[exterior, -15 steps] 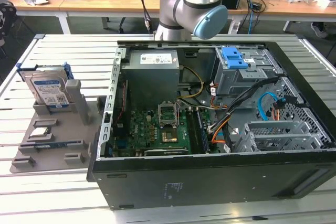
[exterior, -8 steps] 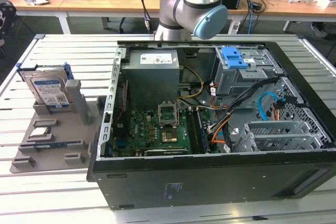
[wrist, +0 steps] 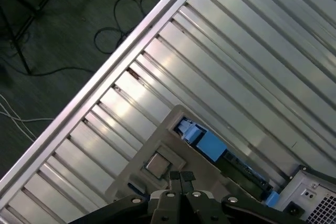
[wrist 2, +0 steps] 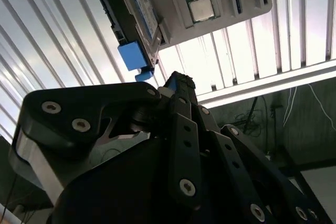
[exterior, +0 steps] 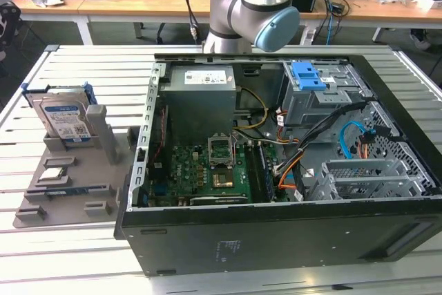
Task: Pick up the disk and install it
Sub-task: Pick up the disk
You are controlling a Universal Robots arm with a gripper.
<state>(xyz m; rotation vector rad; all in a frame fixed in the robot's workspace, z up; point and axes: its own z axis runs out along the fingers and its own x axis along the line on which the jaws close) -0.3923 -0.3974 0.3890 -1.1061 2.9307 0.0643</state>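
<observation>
Well, we count one flat silver hard disk (exterior: 65, 117), blue plastic bracket round edges, standing on edge in grey plastic holder tray (exterior: 97, 170) on slatted metal table (exterior: 69, 260), at exterior view's left of open black computer case (exterior: 276, 240). Disk label white-and-blue, grey power-supply box (exterior: 200, 108) label white; print too small for us. One square silver chip (exterior: 55, 175) in tray. Black claw (wrist: 179, 176) clenched, empty, over tray in first wrist view.

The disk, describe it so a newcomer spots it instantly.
At the exterior view's left of the open computer case lies a grey tray. The disk stands on edge at its far end, alone in having a blue bracket and white-and-blue label.
</observation>
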